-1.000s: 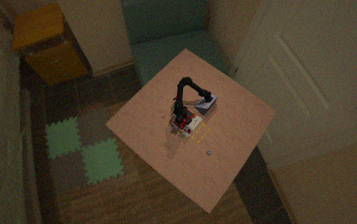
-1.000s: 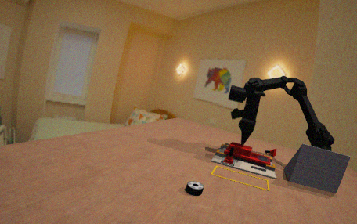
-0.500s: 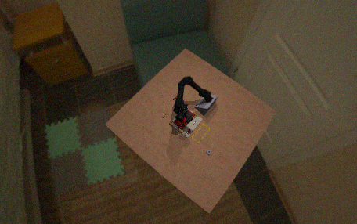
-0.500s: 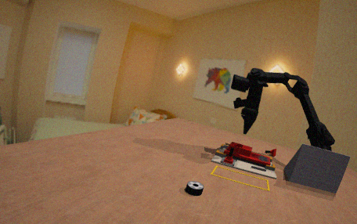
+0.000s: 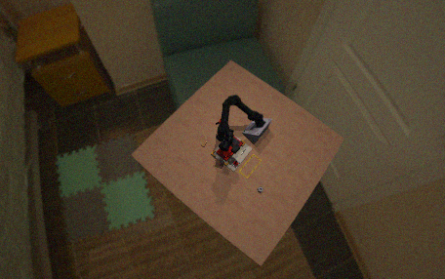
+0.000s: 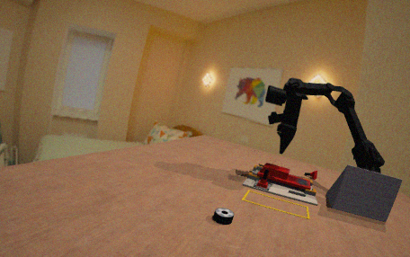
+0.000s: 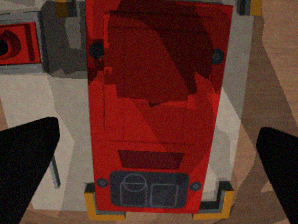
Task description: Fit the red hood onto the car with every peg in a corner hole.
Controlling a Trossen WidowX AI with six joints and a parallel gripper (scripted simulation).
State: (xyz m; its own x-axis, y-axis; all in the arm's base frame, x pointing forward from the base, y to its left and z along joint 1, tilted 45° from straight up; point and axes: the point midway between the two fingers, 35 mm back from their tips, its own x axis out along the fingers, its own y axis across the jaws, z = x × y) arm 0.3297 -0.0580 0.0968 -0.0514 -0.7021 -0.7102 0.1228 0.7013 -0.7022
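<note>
The hood (image 6: pixel 275 171) (image 7: pixel 155 117), a red shell with a flat roof, lies on the car chassis (image 6: pixel 298 181) and looks level in the exterior view. The engine block is hidden beneath it. Dark round spots show near the red body's sides in the wrist view; I cannot tell whether every peg is in its hole. The chassis sits in the jig (image 7: pixel 102 215), between its yellow corner brackets. My gripper (image 6: pixel 281 151) (image 7: pixel 160 132) is open and empty, above the hood and clear of it. Its fingers stand wide to either side in the wrist view.
A white plate (image 5: pixel 242 155) (image 6: pixel 284 190) lies under the car. A yellow outlined rectangle (image 6: pixel 276 208) is beside it. A small black-and-white wheel (image 5: pixel 260 189) (image 6: pixel 223 216) lies farther off. A grey wedge-shaped block (image 5: pixel 259 128) (image 6: pixel 364 193) stands by the arm's base.
</note>
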